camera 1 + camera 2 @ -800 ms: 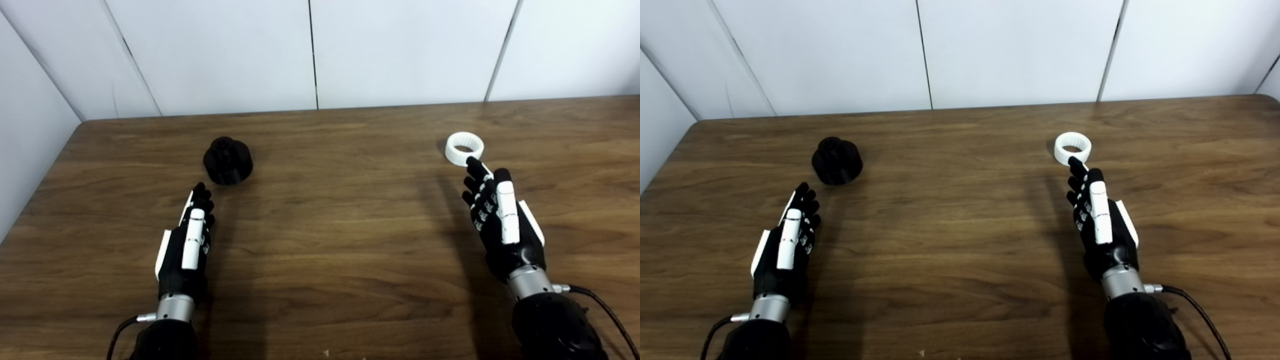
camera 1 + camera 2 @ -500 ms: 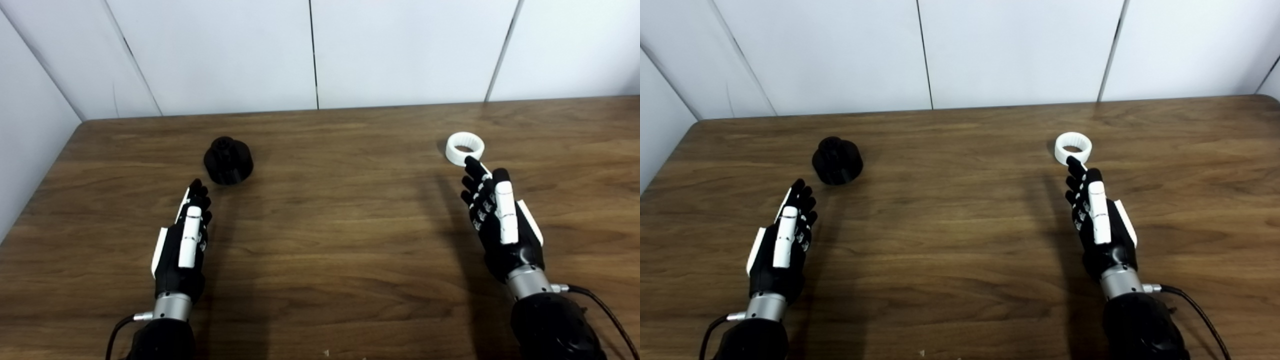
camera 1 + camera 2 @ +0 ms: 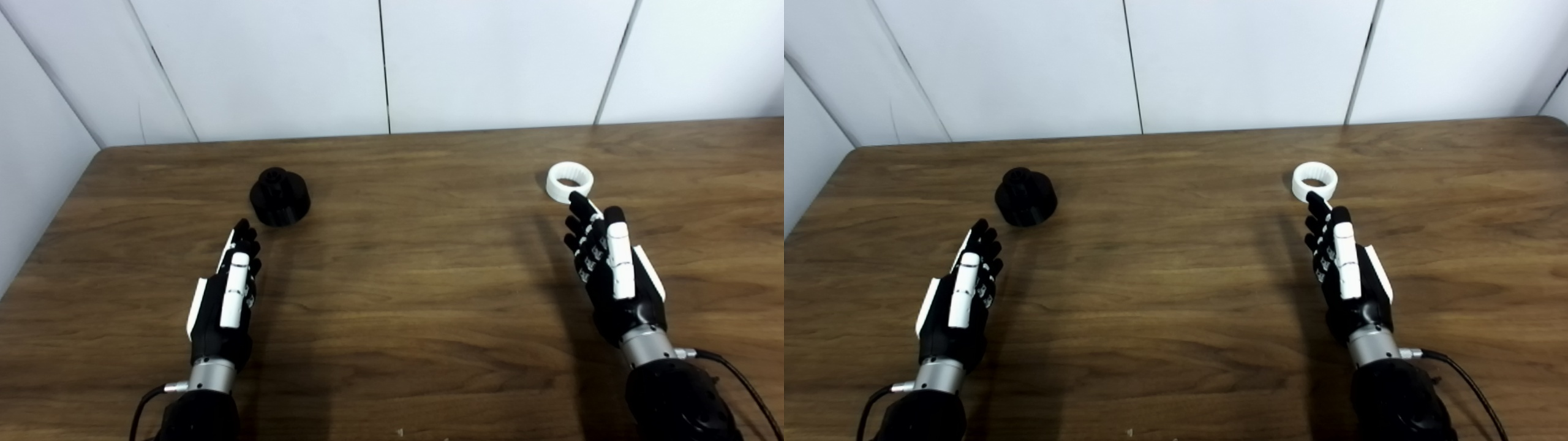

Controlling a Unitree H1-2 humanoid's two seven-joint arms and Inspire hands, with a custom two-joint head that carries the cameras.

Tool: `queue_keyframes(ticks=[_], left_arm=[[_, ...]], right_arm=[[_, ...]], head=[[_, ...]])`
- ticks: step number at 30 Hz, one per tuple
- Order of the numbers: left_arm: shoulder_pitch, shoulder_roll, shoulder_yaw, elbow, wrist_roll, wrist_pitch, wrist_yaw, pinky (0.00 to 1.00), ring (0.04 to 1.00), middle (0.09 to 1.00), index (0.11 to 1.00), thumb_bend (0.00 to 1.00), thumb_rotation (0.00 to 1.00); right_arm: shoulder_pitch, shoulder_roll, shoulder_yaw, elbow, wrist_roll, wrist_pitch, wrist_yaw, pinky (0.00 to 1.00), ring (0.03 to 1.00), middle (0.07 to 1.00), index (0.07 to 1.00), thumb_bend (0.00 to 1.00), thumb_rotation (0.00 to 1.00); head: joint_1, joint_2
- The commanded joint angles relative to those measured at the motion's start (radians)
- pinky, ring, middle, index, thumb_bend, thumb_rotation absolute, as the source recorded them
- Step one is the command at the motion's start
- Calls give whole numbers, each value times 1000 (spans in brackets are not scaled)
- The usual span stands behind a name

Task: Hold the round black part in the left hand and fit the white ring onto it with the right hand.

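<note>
Since the earliest frame, neither hand has shifted noticeably. The left hand lies empty with fingers extended, just short of the round black part (image 3: 279, 196). Right hand (image 3: 612, 269), likewise extended and empty, has fingertips (image 3: 577, 201) overlapping the white ring (image 3: 569, 181); contact cannot be confirmed. Bench's right corner appears only in the right eye view.

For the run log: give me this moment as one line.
stage: pre-grasp | left hand: open, short of round black part | right hand: open, fingertips at white ring | both parts resting on table, apart
</note>
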Motion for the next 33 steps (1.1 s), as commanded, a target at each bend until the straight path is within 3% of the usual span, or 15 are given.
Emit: queue_keyframes(ticks=[1,8,12,19,24,33], left_arm=[[-9,42,-8,-46,33,-6,-2,1000,1000,1000,1000,532,784],[-64,135,-31,-68,254,83,36,987,1000,1000,1000,690,622],[-119,193,-32,-64,299,123,24,956,1000,1000,1000,736,534],[-215,285,-40,-41,373,210,5,954,1000,1000,1000,844,503],[-281,327,-47,-14,457,240,-58,864,977,1000,1000,898,496],[-408,404,-99,108,574,239,-182,912,998,1000,1000,950,466]], right_arm=[[-28,7,-1,-10,8,-46,9,1000,993,982,931,602,1000],[-32,11,2,11,4,-66,9,1000,987,975,919,609,1000],[-33,12,2,23,6,-78,11,1000,987,979,919,623,1000],[-30,15,6,32,4,-89,13,1000,987,981,921,629,1000],[-28,14,8,41,-1,-98,13,1000,978,973,916,625,1000],[-25,14,14,40,-20,-107,9,1000,975,969,915,630,1000]], head=[[5,-2],[17,-11],[22,-15],[33,-19],[36,-22],[32,-29]])
